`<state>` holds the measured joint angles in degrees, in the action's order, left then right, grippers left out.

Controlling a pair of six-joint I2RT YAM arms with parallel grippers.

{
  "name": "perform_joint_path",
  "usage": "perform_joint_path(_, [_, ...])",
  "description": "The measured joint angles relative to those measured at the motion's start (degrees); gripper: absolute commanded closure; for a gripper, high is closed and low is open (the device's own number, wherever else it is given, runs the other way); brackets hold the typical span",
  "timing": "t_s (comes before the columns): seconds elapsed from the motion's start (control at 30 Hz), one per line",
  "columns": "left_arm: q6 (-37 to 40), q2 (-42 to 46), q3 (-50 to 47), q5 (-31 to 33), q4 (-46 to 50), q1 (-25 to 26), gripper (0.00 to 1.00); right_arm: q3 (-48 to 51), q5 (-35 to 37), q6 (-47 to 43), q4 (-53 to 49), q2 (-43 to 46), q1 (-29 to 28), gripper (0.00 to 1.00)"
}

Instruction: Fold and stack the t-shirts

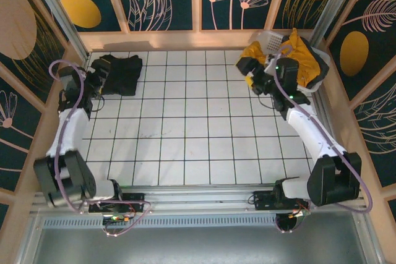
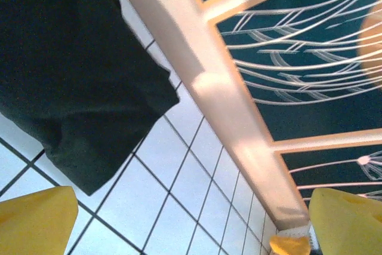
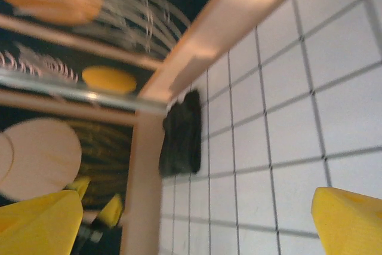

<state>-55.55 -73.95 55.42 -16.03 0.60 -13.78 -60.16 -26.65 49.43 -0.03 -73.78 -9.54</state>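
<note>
Yellow fingers [image 2: 36, 222] of the left gripper [image 2: 191, 213] stand wide apart with nothing between them; the hand is released. It hangs just beside the black t-shirt [image 1: 117, 73], which lies as a compact folded bundle on the tiled table [image 1: 185, 153] at the far left corner. The right gripper [image 3: 197, 210] is likewise spread and empty. Seen from above, it sits at the far right, next to the white basket [image 1: 270, 41], which holds the mustard t-shirts [image 1: 303, 60] in a loose heap, part of it draped over the rim.

Step in hand, as judged: draw both empty arms back to rest. To fetch one mustard t-shirt from the basket later:

1. Pinch a single layer at a free edge, not the middle of the heap, so that only one garment comes up.
2. Lift until the cloth clears the rim; the light basket may tip or drag.
3. Lay the garment flat on the open middle of the table.
4. Keep the left arm off the folded bundle.

No brand, label or writing can be read; the right wrist view is blurred.
</note>
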Motion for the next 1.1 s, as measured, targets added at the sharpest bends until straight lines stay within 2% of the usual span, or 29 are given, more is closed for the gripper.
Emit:
perform_joint_path(0.13, [-4.7, 13.0, -10.4, 10.5, 2.1, 0.5, 0.01, -5.0, 12.8, -4.0, -6.7, 3.2, 2.4, 0.01])
perform_joint_path(0.23, [-5.2, 17.9, -17.7, 15.8, 1.9, 0.6, 0.01, -4.2, 23.2, -6.0, -8.3, 4.8, 2.7, 0.01])
perform_joint_path(0.37, [5.4, 21.3, -25.6, 19.0, -3.3, 1.4, 0.01, 6.7, 33.3, -11.1, -2.5, 6.9, 2.6, 0.01])
perform_joint_path(0.43, [13.1, 24.0, -29.9, 21.5, -7.2, 1.9, 0.01, 15.0, 40.3, -17.2, 2.3, 7.1, 0.7, 0.01])
perform_joint_path(0.53, [21.6, 26.1, -36.9, 23.7, -15.2, 2.0, 0.01, 24.8, 45.7, -26.1, 8.6, 5.6, -1.6, 0.01])
perform_joint_path(0.63, [26.6, 24.0, -43.5, 25.0, -23.0, 2.0, 0.01, 31.6, 49.1, -32.5, 16.9, 3.2, -1.2, 0.01])
perform_joint_path(0.77, [30.4, 14.4, -46.0, 25.9, -31.8, 2.0, 0.01, 35.4, 50.7, -39.4, 27.5, -3.7, 0.2, 0.01])
perform_joint_path(0.93, [34.8, 1.1, -43.3, 25.7, -43.3, 2.0, 0.01, 36.2, 48.5, -45.5, 40.7, -12.4, 3.1, 0.01])
perform_joint_path(1.1, [36.9, -7.5, -36.7, 23.5, -49.4, 2.0, 0.01, 35.1, 42.9, -47.5, 45.5, -16.0, 6.6, 0.01])
